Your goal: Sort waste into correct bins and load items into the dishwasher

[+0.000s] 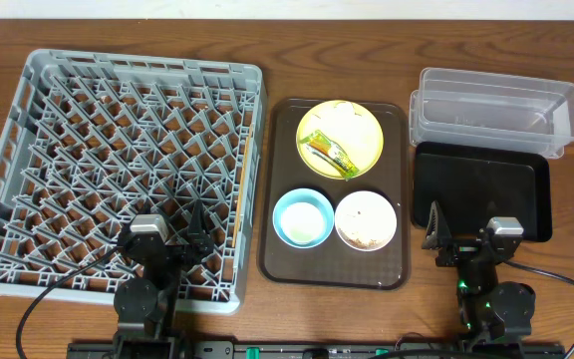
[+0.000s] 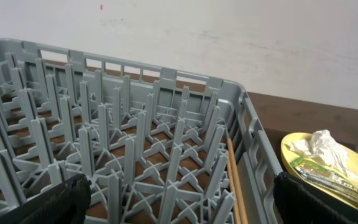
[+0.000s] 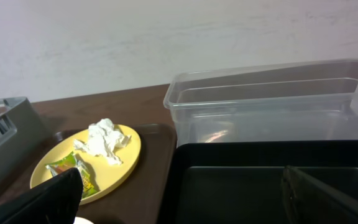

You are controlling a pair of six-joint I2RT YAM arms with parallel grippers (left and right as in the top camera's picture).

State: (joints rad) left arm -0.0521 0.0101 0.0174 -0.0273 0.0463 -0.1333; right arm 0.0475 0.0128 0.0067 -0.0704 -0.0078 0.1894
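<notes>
So your left end effector (image 1: 182, 239) over the grey plastic dish rack (image 1: 118, 150) and right end effector (image 1: 461, 239) by the black tray (image 1: 481, 184) gape empty, seemingly staged at their drop spots; the green-and-yellow wrapper (image 1: 329, 152) lies on the round pale-yellow plate (image 1: 362, 128).

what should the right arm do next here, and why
Probably swing the right gripper left toward the crumpled tissue on the yellow plate. Its jaws stand wide open and empty over the black tray, tissue and wrapper lie untouched, and the plate likely cannot go into the grey rack until cleared.
</notes>
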